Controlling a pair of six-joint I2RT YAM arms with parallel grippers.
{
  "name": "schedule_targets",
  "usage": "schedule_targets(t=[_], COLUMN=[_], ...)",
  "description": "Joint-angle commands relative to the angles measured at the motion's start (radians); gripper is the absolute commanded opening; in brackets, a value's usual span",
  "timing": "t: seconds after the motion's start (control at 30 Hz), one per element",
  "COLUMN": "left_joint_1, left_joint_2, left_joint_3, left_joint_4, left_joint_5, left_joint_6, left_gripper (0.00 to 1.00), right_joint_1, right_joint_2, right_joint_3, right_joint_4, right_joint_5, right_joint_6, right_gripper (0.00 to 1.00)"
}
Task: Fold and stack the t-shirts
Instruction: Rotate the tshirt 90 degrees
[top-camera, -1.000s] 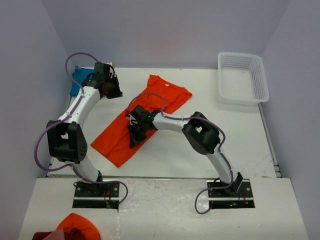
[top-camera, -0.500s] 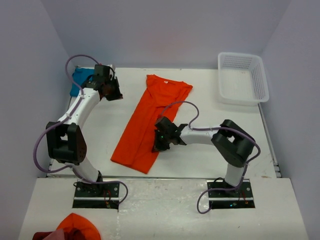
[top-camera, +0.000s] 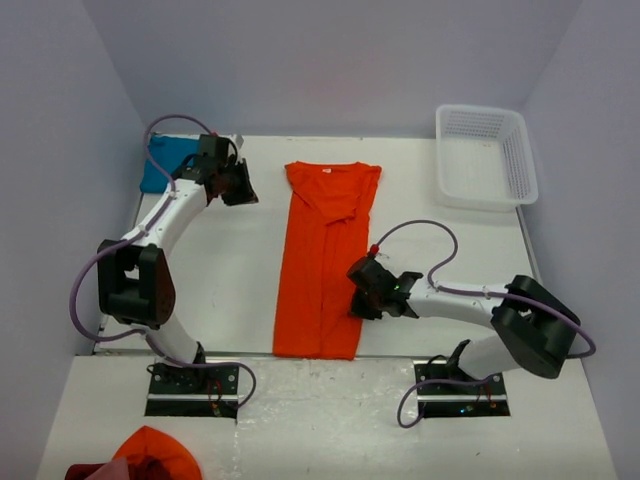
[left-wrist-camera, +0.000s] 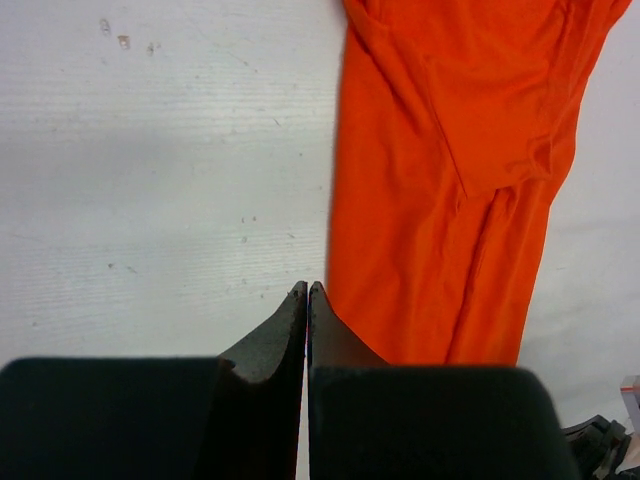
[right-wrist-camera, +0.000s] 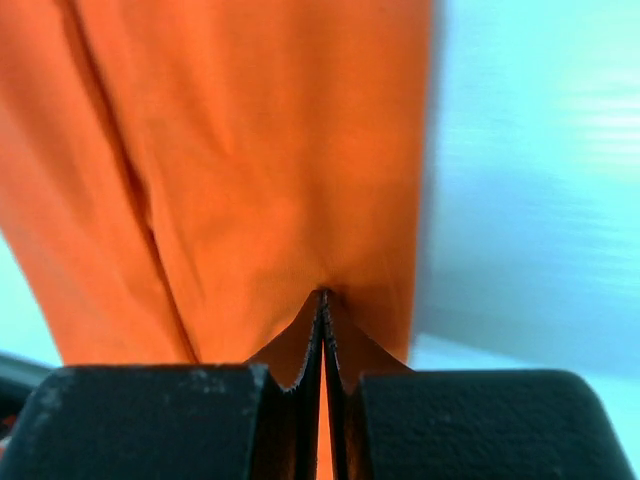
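The orange t-shirt (top-camera: 322, 250) lies folded into a long narrow strip down the middle of the table, collar at the far end. My right gripper (top-camera: 353, 300) is at the strip's right edge near the front, shut on a pinch of the orange cloth (right-wrist-camera: 250, 150); the fabric puckers at the right gripper's (right-wrist-camera: 323, 293) tips. The teal-blue t-shirt (top-camera: 165, 165) lies folded at the far left corner. My left gripper (top-camera: 247, 192) hangs between the two shirts, shut and holding nothing. In the left wrist view the left gripper (left-wrist-camera: 307, 290) is above bare table, just left of the orange shirt (left-wrist-camera: 450, 150).
A white slatted basket (top-camera: 485, 155) stands at the far right corner. A heap of orange and red cloth (top-camera: 150, 455) lies off the table at the front left. Walls close in the table on the left, back and right.
My right gripper has pulled the shirt's near end right and toward the front, swinging the strip from a diagonal to straight. The left gripper has shifted slightly right.
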Motion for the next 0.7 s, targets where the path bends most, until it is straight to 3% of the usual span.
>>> schedule_targets(t=[0.0, 0.1, 0.23, 0.33, 0.5, 0.67], left_joint_1=[-0.058, -0.123, -0.179, -0.2, -0.225, -0.225], left_joint_2=[0.009, 0.027, 0.075, 0.098, 0.038, -0.074], left_joint_3=[-0.03, -0.042, -0.031, -0.025, -0.112, -0.278], left_joint_4=[0.07, 0.093, 0.111, 0.116, 0.111, 0.106], left_joint_5=[0.022, -0.001, -0.006, 0.008, -0.05, -0.148], left_joint_6=[-0.015, -0.028, -0.045, -0.042, -0.042, -0.089], left_gripper=[0.0, 0.0, 0.0, 0.0, 0.01, 0.06], right_joint_1=[0.015, 0.062, 0.076, 0.075, 0.075, 0.075], right_joint_2=[-0.053, -0.147, -0.231, -0.255, -0.325, -0.44], right_joint_3=[0.02, 0.059, 0.16, 0.243, 0.208, 0.034], right_joint_4=[-0.305, -0.353, -0.373, -0.462, -0.471, -0.412], right_joint_5=[0.184, 0.228, 0.254, 0.297, 0.239, 0.184], right_joint_6=[-0.029, -0.051, -0.193, -0.22, -0.206, -0.123], right_gripper=[0.0, 0.05, 0.38, 0.48, 0.54, 0.54])
